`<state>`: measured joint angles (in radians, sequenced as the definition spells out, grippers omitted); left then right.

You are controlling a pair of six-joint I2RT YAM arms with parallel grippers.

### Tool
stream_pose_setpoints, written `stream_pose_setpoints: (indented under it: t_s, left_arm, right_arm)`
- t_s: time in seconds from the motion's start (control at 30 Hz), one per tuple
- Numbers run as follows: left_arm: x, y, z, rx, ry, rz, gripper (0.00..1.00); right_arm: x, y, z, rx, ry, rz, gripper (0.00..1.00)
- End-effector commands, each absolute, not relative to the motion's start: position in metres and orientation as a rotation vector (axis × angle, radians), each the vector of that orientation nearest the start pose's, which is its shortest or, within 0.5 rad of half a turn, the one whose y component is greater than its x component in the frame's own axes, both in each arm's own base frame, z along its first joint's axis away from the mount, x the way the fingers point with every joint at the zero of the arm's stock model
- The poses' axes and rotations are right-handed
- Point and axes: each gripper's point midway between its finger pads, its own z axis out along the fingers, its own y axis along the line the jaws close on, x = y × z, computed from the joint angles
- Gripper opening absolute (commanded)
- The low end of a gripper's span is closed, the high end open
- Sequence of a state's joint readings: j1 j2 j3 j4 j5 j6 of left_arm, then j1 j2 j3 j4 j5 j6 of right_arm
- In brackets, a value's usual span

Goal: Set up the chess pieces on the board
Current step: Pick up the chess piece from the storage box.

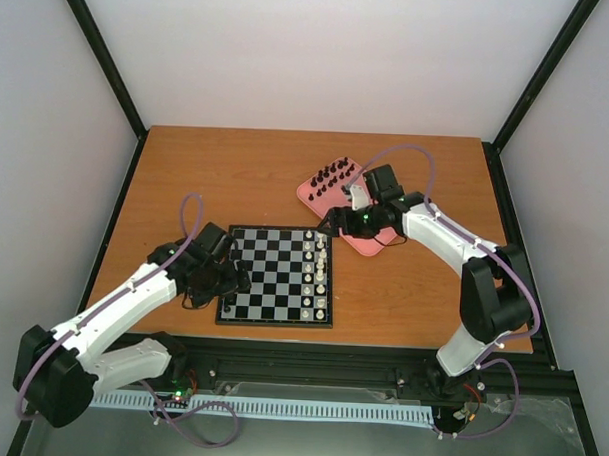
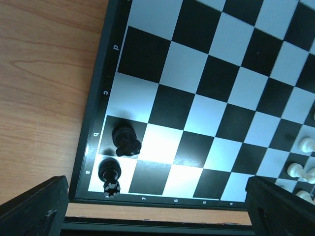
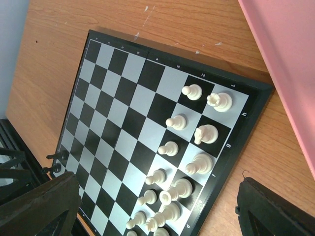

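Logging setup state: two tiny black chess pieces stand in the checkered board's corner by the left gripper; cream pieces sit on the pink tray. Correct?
No: the cream chess pieces stand on the black-and-grey checkered board, two rows along its side toward the pink tray; the right wrist view shows it. The two tiny black pieces and left gripper are as stated.

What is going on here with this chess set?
Two arms are setting up a chessboard. The white pieces stand in two rows on its right side. Two black pieces stand in its near left corner, by the open, empty jaws of the left arm. The other black pieces wait on the pink tray, by the right arm, whose jaws are open too.
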<state>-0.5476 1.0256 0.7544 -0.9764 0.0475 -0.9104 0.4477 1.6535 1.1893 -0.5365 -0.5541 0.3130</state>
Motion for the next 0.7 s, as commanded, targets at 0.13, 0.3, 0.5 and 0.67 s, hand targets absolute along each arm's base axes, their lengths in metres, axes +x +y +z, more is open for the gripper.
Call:
stream_pose_setpoints:
  t_s: [0.13,0.3,0.5,0.67]
  left_arm:
    - [0.194,-0.130,0.083,-0.576,2.822,-0.393,1.00]
    - [0.194,-0.132,0.075,-0.608,2.846,-0.380,1.00]
    - [0.188,-0.137,0.062,-0.641,2.929,-0.369,1.00]
    - [0.190,-0.139,0.062,-0.663,2.930,-0.368,1.00]
  right_arm:
    - [0.327,0.250,0.146,-0.402,2.588,1.001,1.00]
    - [0.327,0.247,0.145,-0.399,2.593,1.003,1.00]
    - [0.327,0.241,0.144,-0.386,2.596,0.998,1.00]
    - [0.325,0.236,0.141,-0.372,2.601,0.999,1.00]
